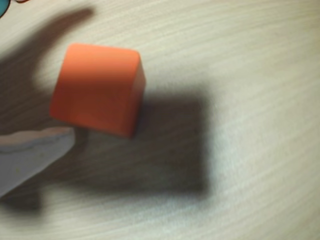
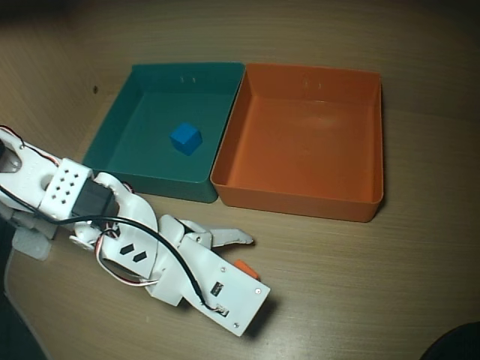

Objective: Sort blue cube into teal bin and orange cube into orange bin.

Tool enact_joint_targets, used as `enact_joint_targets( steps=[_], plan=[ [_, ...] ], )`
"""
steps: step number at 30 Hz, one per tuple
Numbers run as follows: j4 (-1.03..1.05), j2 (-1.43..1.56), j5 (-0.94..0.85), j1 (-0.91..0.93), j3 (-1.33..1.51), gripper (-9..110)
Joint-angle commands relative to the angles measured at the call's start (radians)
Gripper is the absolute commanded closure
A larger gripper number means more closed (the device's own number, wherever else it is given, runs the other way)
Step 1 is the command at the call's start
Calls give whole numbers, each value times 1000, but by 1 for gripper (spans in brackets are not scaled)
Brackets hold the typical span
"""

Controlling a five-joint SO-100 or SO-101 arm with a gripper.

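The orange cube (image 1: 97,90) rests on the wooden table, large and close in the wrist view. In the overhead view only a sliver of it (image 2: 244,267) shows beside the wrist camera housing. My gripper (image 2: 247,255) is open, low over the table in front of the bins. One white finger (image 2: 231,238) is spread out toward the bins; in the wrist view a white finger (image 1: 30,155) lies just left of and below the cube. The other finger is hidden. The blue cube (image 2: 185,139) lies inside the teal bin (image 2: 112,127). The orange bin (image 2: 300,196) stands right of it, touching, with nothing in it.
The white arm (image 2: 90,202) with black cables reaches in from the left edge of the overhead view. Bare wooden table (image 2: 375,285) lies in front of and to the right of the bins. A dark object (image 2: 457,345) sits at the bottom right corner.
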Motion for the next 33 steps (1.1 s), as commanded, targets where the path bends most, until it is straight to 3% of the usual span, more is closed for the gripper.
enact_joint_targets(
  steps=[1,28,33],
  plan=[
    [-20,20,2,0,-35,68],
    [-18,-143,0,11,-212,69],
    [-3,-144,-91,25,-204,81]
  ],
)
